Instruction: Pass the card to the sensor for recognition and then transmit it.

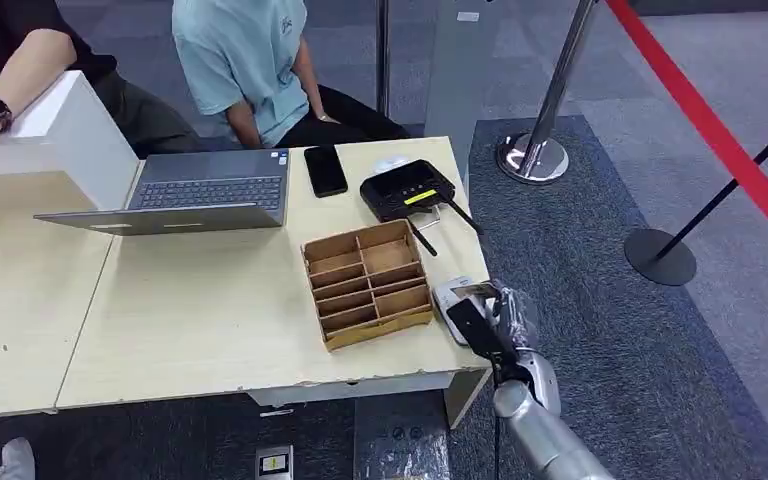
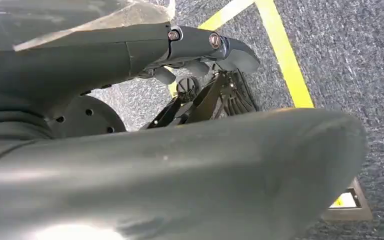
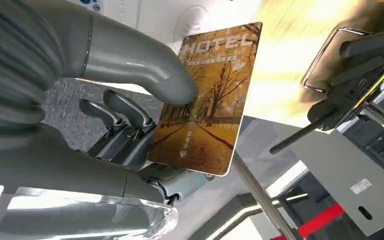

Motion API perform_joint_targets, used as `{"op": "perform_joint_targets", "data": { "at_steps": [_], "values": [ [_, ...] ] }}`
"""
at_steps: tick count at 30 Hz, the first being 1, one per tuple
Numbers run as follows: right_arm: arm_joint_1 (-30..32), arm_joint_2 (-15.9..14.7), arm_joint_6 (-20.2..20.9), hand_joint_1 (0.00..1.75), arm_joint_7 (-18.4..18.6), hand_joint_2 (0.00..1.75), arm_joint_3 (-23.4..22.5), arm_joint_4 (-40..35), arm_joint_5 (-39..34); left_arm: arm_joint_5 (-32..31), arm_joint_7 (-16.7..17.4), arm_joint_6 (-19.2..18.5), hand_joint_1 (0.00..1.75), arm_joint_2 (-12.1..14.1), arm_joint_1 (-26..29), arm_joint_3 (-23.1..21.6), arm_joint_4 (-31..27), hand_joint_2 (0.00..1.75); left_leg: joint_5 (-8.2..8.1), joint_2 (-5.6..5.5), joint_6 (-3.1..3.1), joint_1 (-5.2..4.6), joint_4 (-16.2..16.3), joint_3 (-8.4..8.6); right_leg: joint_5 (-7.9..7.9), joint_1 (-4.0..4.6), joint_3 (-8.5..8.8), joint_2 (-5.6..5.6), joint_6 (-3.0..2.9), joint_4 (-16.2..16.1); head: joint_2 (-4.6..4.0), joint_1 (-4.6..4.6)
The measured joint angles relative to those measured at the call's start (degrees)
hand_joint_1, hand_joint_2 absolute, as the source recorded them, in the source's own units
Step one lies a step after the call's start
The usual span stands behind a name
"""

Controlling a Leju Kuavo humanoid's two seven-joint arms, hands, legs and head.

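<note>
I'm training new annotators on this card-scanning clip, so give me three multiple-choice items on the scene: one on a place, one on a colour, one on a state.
1. Where does the black phone lie?
A. Inside the cardboard organizer
B. On the table between the laptop and the black reader
C. On the floor

2. What colour is the strip on the black reader?
A. Yellow
B. Blue
C. White

3. What is the right hand doing?
A. Hanging open
B. Gripping the phone
C. Holding the card

Answers: 1 B, the head view shows it right of the laptop. 2 A, a yellow strip crosses its top. 3 C, the right wrist view shows the thumb pressed on the card.
</note>
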Motion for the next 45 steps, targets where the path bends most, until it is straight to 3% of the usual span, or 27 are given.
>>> {"op": "perform_joint_targets", "data": {
  "at_steps": [11, 35, 45],
  "values": [
    [-0.3, 0.0, 0.0, 1.75, 0.7, 1.75, -0.2, 0.0, 5.4, 0.2, 0.5, 0.0, 0.00, 0.1, 0.0, -1.2, 0.0, 0.00, 0.00, 0.00, 0.00, 0.01, 0.0, -0.02, 0.00, 0.01, -0.01, 0.00, 0.00, 0.0, 0.00, 0.00],
    [-1.9, 0.3, 0.0, 1.75, 0.0, 1.75, 0.4, 2.9, -1.3, 1.4, 0.6, 0.0, 0.00, 0.2, 0.1, -3.1, -0.3, 0.00, 0.00, 0.00, 0.00, 0.03, 0.0, 0.03, 0.00, 0.03, 0.01, 0.00, 0.00, 0.0, 0.00, 0.00],
    [-2.1, 0.1, 0.0, 1.75, -1.3, 1.75, -1.4, 2.3, 3.5, 3.0, 0.3, 0.0, 0.00, 0.3, 0.1, -4.2, -0.3, 0.00, 0.00, -0.03, 0.00, 0.03, 0.0, -0.07, 0.00, 0.03, -0.03, 0.00, 0.00, 0.0, 0.00, 0.00]
  ]
}}
